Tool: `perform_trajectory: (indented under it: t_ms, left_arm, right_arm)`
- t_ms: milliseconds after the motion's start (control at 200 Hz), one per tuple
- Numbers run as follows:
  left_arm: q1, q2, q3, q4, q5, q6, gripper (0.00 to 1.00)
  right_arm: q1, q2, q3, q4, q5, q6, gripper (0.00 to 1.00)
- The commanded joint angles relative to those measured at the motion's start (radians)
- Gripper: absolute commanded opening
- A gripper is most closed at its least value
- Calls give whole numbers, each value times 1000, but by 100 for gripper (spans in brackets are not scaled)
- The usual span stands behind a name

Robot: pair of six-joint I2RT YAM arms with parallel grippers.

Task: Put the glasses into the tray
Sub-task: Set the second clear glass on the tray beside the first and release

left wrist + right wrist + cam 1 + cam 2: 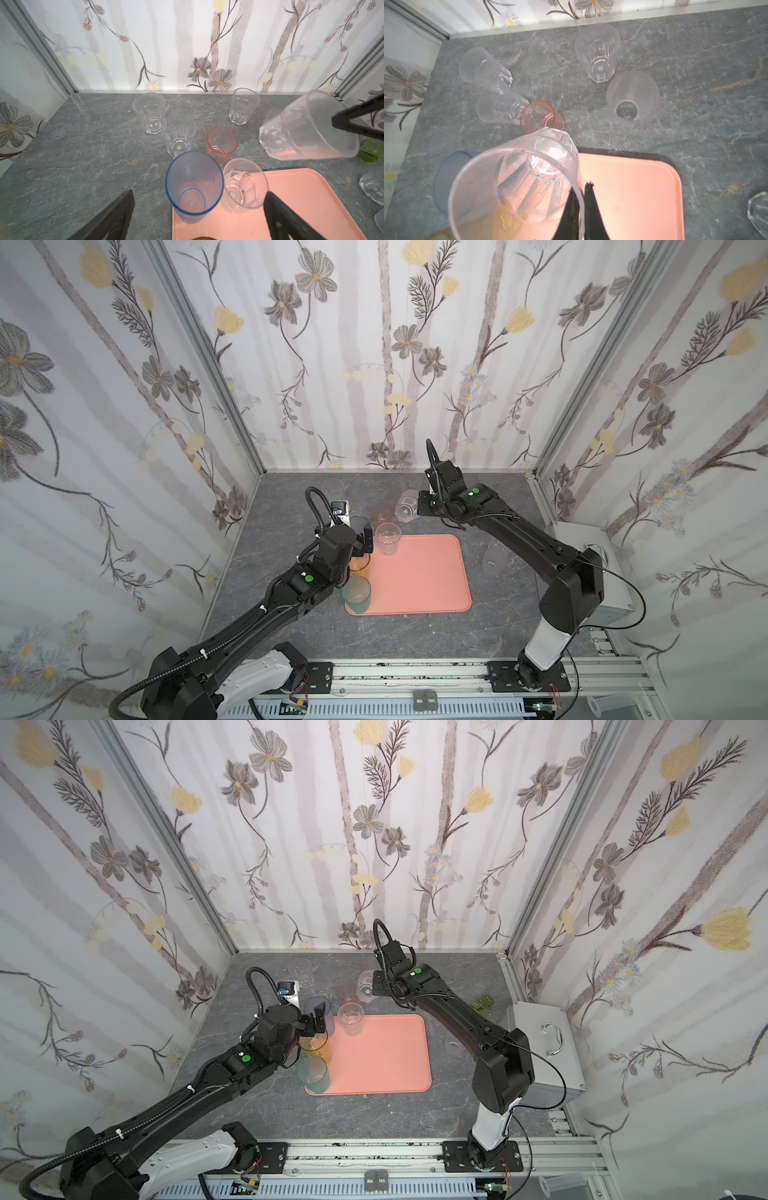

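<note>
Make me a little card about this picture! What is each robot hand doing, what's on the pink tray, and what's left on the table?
Right gripper: shut on the rim of a clear tumbler, tilted in the air
Left gripper: open, empty, by the blue glass
Tray: blue glass, clear glass, amber glass and teal glass along its left edge
Table: pink glass and other glasses, not yet in the tray

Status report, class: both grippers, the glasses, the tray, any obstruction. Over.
Left gripper open, hovering by blue tumbler. Right gripper shut on clear tumbler rim, tilted, airborne. Tray centre bare, nothing blocking.
</note>
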Motion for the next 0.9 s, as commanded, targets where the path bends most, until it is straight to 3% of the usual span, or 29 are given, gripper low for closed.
perform_trajectory:
  t_ms: [0,220,400,684,894]
  left_arm:
    - [32,-40,-28,-12,7,-33,100]
    - [71,-82,-62,-29,84,-82,100]
    - [72,-60,-64,-28,91,-92,100]
    - [73,-148,-119,-31,66,-98,100]
    - [73,-134,-124,-28,73,-111,100]
  right_arm:
    - [33,-81,-115,-12,84,-3,2]
    - [175,-115,-274,-32,52,57,2]
    - [289,33,-190,-9,7,64,2]
    - [307,166,-74,-58,2,14,2]
    - [290,209,-38,-85,24,-8,2]
